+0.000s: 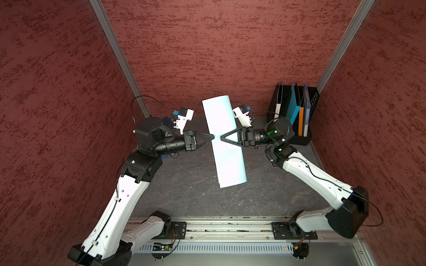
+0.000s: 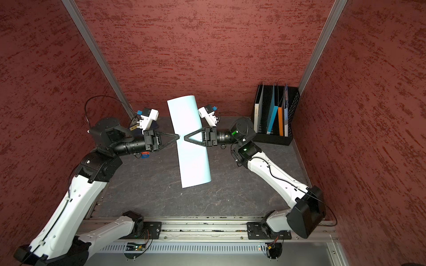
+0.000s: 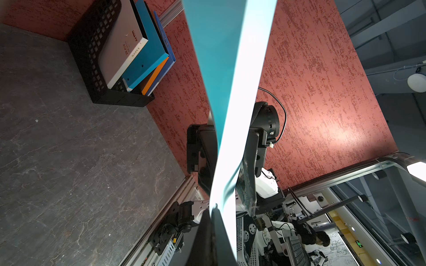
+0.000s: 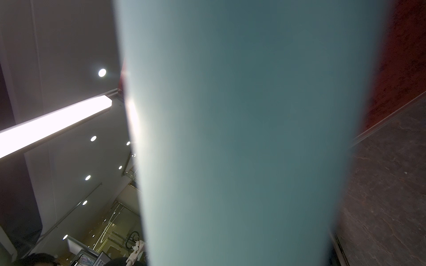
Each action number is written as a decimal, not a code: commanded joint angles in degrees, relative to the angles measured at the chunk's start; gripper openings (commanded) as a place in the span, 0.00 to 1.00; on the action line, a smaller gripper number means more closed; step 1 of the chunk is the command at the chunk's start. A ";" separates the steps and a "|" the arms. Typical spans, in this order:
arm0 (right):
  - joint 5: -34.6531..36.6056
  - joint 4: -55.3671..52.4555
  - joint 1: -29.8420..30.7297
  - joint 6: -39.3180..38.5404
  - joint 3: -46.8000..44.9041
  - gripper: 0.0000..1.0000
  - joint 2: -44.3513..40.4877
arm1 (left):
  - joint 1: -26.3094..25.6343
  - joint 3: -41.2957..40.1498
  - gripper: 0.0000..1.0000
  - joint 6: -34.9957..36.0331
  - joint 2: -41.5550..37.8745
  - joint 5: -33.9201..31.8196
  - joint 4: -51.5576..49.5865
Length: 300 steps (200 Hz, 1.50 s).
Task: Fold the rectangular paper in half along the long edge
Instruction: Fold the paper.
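Sheet: the rectangular paper (image 1: 227, 161) aloft, bowed so long edges can meet.
Left: left gripper (image 1: 212, 136) clenched on one long edge.
Right: right gripper (image 1: 221, 138) part open at the sheet.

Boxed in by mottled red textured walls (image 1: 207, 46) with aluminium corner posts (image 1: 119, 53), floored in dark grey veined slab (image 1: 184, 188), black mesh file rack (image 1: 314, 101) in far right corner, strip light (image 4: 53, 124) and downlights (image 4: 102, 72) overhead.
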 commanded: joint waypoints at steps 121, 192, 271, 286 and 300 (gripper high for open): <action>0.14 -9.46 0.26 -7.06 1.66 0.42 -0.98 | 0.34 0.99 0.00 -0.01 -0.64 0.67 0.78; -0.34 -6.75 0.52 -5.14 1.71 0.43 -1.27 | 0.34 0.71 0.39 -0.04 -0.34 0.75 1.28; -2.27 -2.15 2.14 -2.63 2.06 0.36 -0.66 | 0.34 -0.06 0.36 -0.63 -0.42 0.98 2.44; -2.80 -0.64 2.50 -1.85 2.10 0.36 -0.36 | 0.35 -0.07 0.28 -0.67 -0.43 1.04 2.47; -3.15 1.32 2.69 -0.66 1.95 0.36 -0.13 | 0.34 0.00 0.19 -0.70 -0.51 1.12 2.58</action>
